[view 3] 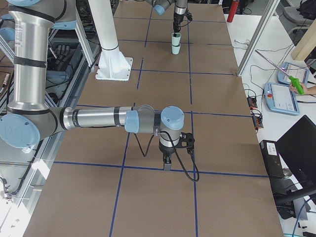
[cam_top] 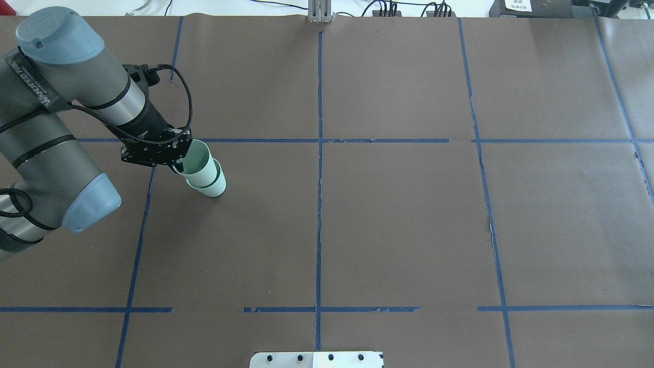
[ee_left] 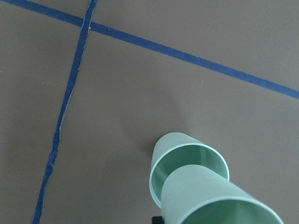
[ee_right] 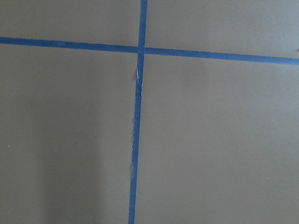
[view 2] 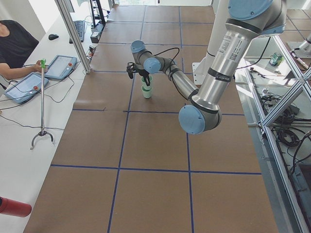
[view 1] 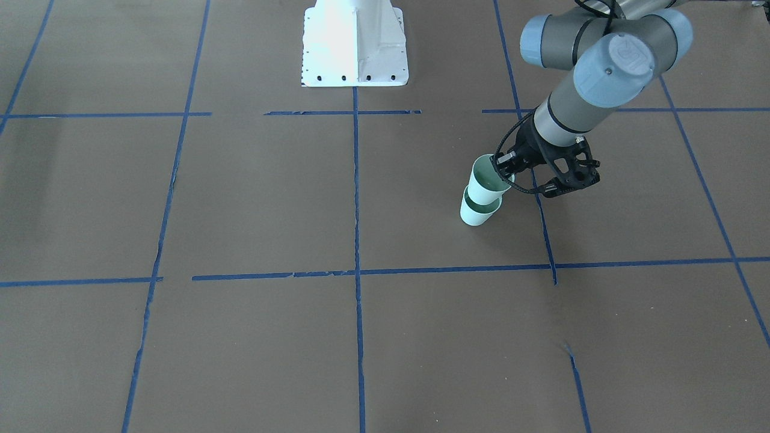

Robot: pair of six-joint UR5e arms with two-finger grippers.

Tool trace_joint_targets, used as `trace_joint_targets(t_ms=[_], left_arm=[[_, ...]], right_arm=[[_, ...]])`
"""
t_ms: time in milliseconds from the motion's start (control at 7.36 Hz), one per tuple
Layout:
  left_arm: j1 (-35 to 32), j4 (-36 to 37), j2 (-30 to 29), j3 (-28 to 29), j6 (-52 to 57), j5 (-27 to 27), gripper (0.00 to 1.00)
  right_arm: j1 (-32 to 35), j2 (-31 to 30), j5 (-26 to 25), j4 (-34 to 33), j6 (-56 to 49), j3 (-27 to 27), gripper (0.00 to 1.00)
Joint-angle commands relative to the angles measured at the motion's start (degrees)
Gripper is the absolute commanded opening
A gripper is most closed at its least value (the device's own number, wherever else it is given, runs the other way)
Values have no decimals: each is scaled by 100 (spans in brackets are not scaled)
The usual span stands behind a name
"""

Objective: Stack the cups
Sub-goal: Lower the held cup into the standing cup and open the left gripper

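Observation:
Two pale mint-green cups show at the robot's left side of the table. The lower cup stands on the brown table. The upper cup sits tilted with its base in the lower cup's mouth. My left gripper is shut on the upper cup's rim. In the left wrist view the upper cup overlaps the lower cup. My right gripper points down near the table, far from the cups; I cannot tell whether it is open.
Blue tape lines divide the brown table into squares. The white robot base stands at the table's robot-side edge. In the exterior left view an operator sits at a side bench with tablets.

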Motion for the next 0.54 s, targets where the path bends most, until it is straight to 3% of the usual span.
trace_joint_targets(t_ms=[0, 136, 272, 407], left_arm=[[2, -53, -10, 67, 2, -3, 0], [2, -79, -10, 67, -7, -3, 0], [2, -114, -1, 85, 2, -12, 27], [2, -271, 7, 163, 2, 5, 99]], right_arm=[[0, 0, 0, 6, 0, 6, 100], [0, 0, 0, -3, 0, -2, 100], [0, 0, 0, -3, 0, -2, 100], [0, 0, 0, -3, 0, -2, 100]])
